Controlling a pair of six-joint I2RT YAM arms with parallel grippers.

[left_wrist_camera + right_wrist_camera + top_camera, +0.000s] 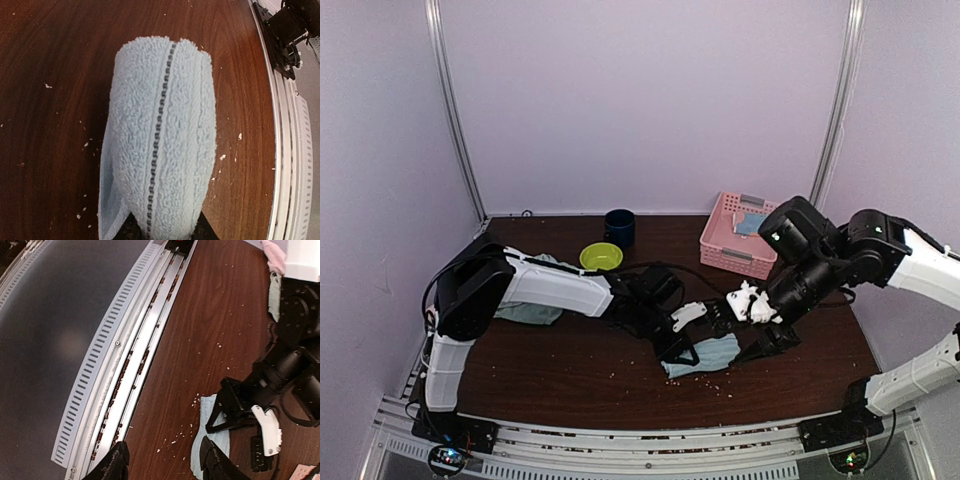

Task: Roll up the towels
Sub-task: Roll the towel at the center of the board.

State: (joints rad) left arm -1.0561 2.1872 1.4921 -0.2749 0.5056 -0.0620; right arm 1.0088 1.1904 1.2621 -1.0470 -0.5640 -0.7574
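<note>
Top view: blue towel [715, 356] on tabletop [570, 370], 5 o'clock of centre, under tip of left arm [555, 288]. Right arm [820, 265] just beside, at towel's 3 o'clock. Basket [735, 258] at 1 o'clock.

Left wrist: blue towel rolled, lengthwise 12 to 6 o'clock. Left jaws pinching roll's near end, fingers [131, 231] at 6 o'clock.

Right wrist: right jaws spread, mostly bare tabletop between. Blue towel at 4 o'clock, under left jaws.

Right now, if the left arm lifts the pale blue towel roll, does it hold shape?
Probably floppy: the pale blue towel is soft terry, and a loose flap sticks out at its lower left. Likely light and grippy: the looped pile bulges within the left gripper. Lifted by one end, it may unroll.
</note>
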